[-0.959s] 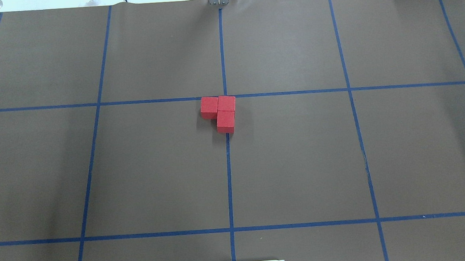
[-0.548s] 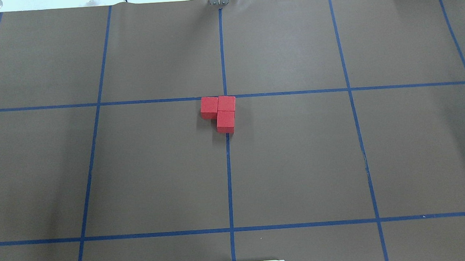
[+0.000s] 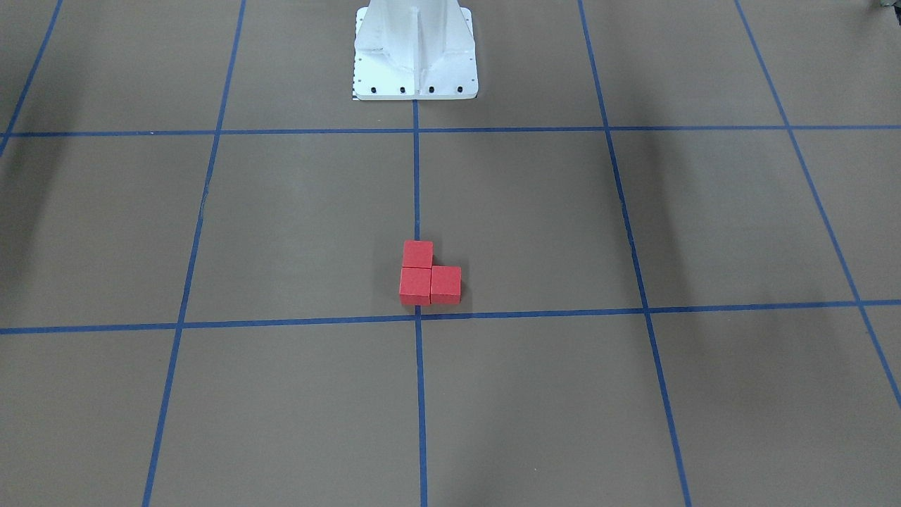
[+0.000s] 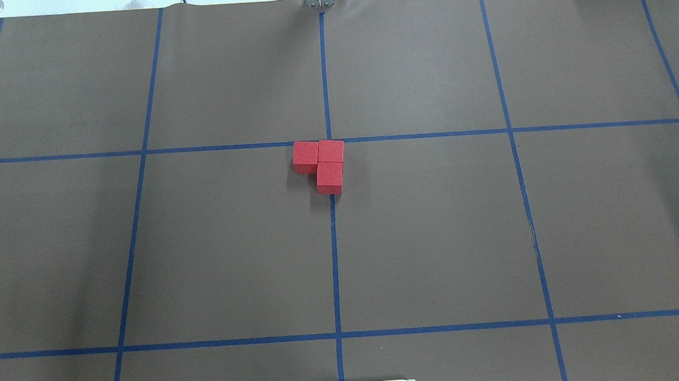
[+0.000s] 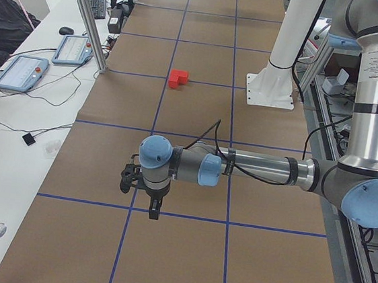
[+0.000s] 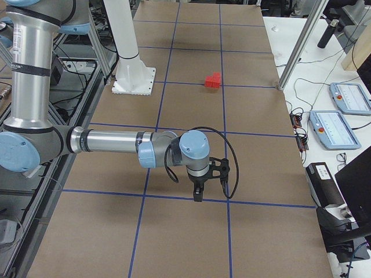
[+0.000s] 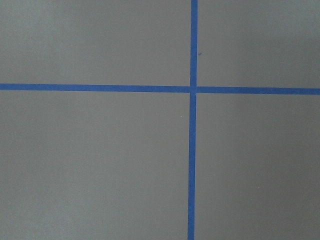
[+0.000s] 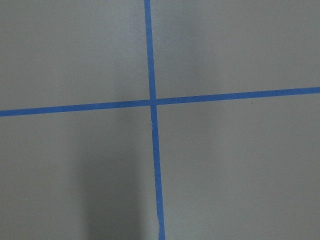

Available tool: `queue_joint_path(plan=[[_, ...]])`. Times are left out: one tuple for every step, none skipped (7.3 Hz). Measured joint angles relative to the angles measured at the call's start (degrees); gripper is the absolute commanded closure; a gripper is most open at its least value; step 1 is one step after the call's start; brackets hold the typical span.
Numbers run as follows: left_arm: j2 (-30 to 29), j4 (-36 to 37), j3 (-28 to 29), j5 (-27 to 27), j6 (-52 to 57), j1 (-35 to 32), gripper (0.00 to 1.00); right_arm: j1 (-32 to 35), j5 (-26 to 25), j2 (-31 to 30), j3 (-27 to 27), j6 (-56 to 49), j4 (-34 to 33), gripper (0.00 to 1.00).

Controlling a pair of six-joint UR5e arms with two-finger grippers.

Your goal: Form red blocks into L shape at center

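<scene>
Three red blocks touch each other in an L at the table's centre, beside the middle blue tape cross: one (image 4: 305,155), one (image 4: 330,151) and one (image 4: 330,176). They also show in the front view (image 3: 415,284), the left view (image 5: 178,79) and the right view (image 6: 213,80). My left gripper (image 5: 153,212) hangs over a tape line far from the blocks. My right gripper (image 6: 198,194) does the same at the other end. I cannot tell whether either is open or shut. Both wrist views show only brown paper and blue tape.
The white robot pedestal (image 3: 415,49) stands at the table's robot side. Blue tape lines (image 4: 334,261) grid the brown paper. Tablets (image 5: 20,73) and cables lie on the side table past an aluminium post (image 5: 87,16). The same tablets (image 6: 342,127) show from the other end.
</scene>
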Motion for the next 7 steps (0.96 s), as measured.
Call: queue_joint_path(plan=[[-0.01, -0.01, 0.21, 0.13, 0.11, 0.02, 0.0, -0.12, 0.14, 0.0, -0.18, 0.0, 0.02, 0.01], [0.08, -0.07, 0.44, 0.39, 0.21, 0.03, 0.0, -0.15, 0.25, 0.01, -0.26, 0.0, 0.06, 0.01], [0.16, -0.15, 0.55, 0.63, 0.28, 0.03, 0.0, -0.18, 0.32, 0.01, -0.28, 0.0, 0.12, 0.01], [0.13, -0.22, 0.63, 0.71, 0.31, 0.03, 0.0, -0.18, 0.36, 0.01, -0.27, 0.01, 0.24, 0.01], [0.05, -0.25, 0.69, 0.74, 0.31, 0.03, 0.0, -0.18, 0.37, 0.0, -0.25, 0.0, 0.36, 0.01], [-0.02, -0.25, 0.69, 0.75, 0.27, 0.03, 0.0, -0.18, 0.39, 0.0, -0.22, 0.0, 0.39, 0.01], [-0.11, -0.26, 0.7, 0.75, 0.25, 0.03, 0.0, -0.19, 0.53, 0.0, -0.06, 0.0, 0.36, 0.01]])
